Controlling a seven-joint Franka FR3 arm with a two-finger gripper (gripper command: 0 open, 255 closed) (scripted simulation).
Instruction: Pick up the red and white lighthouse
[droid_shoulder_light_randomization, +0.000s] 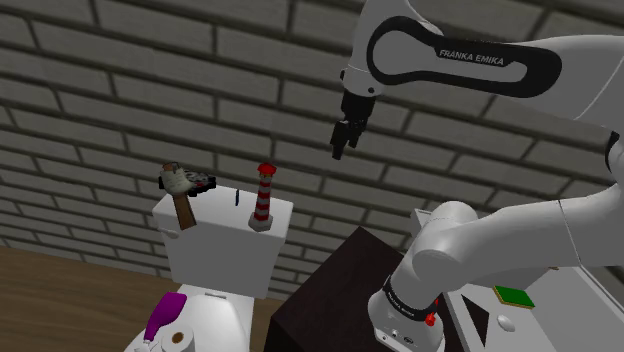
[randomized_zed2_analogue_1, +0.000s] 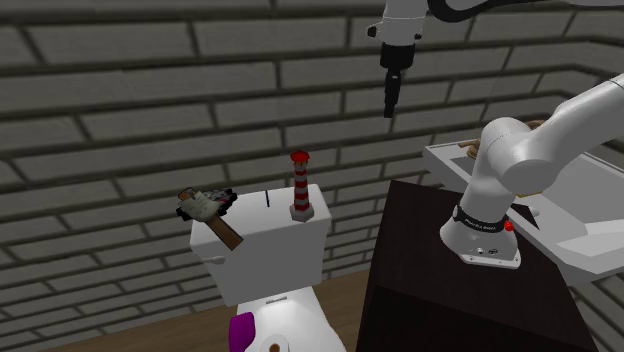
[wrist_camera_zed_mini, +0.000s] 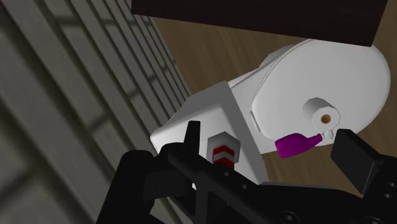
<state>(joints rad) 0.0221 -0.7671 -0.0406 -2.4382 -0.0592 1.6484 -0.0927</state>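
Claw (droid_shoulder_light_randomization: 343, 148) hung wide open, nothing in it, up high & well apart from the lighthouse (droid_shoulder_light_randomization: 263, 196), which stood upright on the toilet tank (droid_shoulder_light_randomization: 215, 255). I judged it approach stage, no grasp yet. Next move needed: down & toward shoulder view's left, fingers straddling it.

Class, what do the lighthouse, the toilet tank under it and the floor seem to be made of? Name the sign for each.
Lighthouse: smooth red and white bands on a grey base; painted, material unclear.
Toilet tank: plain, even white, perhaps glazed ceramic, though nothing confirms it.
Floor: brown with streaky grain, so it looks like wood.
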